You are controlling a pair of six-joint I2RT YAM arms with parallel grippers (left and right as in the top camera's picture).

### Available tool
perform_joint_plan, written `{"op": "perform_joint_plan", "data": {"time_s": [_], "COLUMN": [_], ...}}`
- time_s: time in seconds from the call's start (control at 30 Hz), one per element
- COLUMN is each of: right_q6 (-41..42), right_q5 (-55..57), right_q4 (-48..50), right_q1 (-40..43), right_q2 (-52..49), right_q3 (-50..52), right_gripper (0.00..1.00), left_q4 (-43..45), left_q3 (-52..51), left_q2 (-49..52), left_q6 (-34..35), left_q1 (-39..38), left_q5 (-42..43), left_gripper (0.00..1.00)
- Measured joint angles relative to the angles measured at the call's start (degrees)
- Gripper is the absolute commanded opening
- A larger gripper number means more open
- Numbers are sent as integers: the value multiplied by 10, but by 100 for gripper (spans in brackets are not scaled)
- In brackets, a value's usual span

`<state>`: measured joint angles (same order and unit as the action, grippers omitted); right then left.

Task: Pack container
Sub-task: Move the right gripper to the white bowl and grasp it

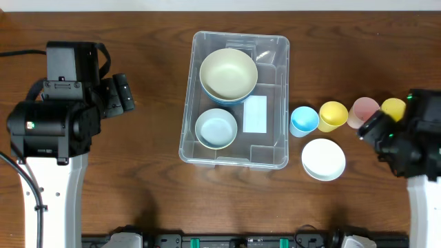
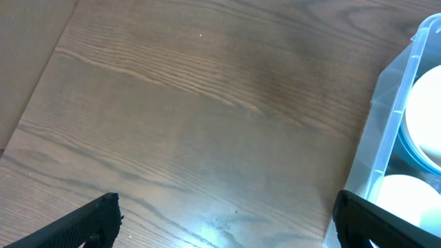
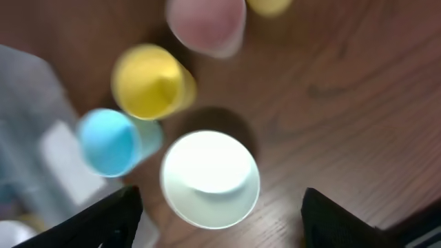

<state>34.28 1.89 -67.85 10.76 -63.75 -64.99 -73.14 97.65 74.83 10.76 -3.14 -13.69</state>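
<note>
The white bowl (image 3: 210, 179) lies straight ahead of the right fingers (image 3: 114, 220), spread apart (left fingers (image 2: 76, 227), also apart, sit well away).

Left arm (image 1: 52, 131) and right arm (image 1: 413, 148), fingers (image 2: 83, 224) wide apart.

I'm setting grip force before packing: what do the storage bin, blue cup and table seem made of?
Storage bin: clear glossy plastic, it seems, with see-through walls and bright highlights along the rim. Blue cup: probably matte plastic, an even pastel colour without glints, though it is too small to be sure. Table: wood or wood-grain laminate, dark brown with grain lines and a faint sheen.
</note>
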Motion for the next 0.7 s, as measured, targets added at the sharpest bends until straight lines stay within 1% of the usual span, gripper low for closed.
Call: {"op": "perform_joint_plan", "data": {"time_s": [0.23,0.37,0.5,0.57,0.7], "right_q6": [0,3,7,11,17], "right_q5": [-38,-48,-51,-51,-51], "right_q4": [94,137,197,229,283], "right_q1": [0,0,0,0,0], "right_q2": [-36,-36,-36,-36,-36], "right_q3": [163,226,278,301,341], "right_gripper": [75,78,78,73,51], "left_q4": [0,0,0,0,0], "left_q3": [0,0,0,0,0], "left_q2": [0,0,0,0,0], "left_q6": [0,0,0,0,0], "left_q1": [0,0,0,0,0], "left_q5": [0,0,0,0,0], "left_gripper": [98,98,98,98,98]}}
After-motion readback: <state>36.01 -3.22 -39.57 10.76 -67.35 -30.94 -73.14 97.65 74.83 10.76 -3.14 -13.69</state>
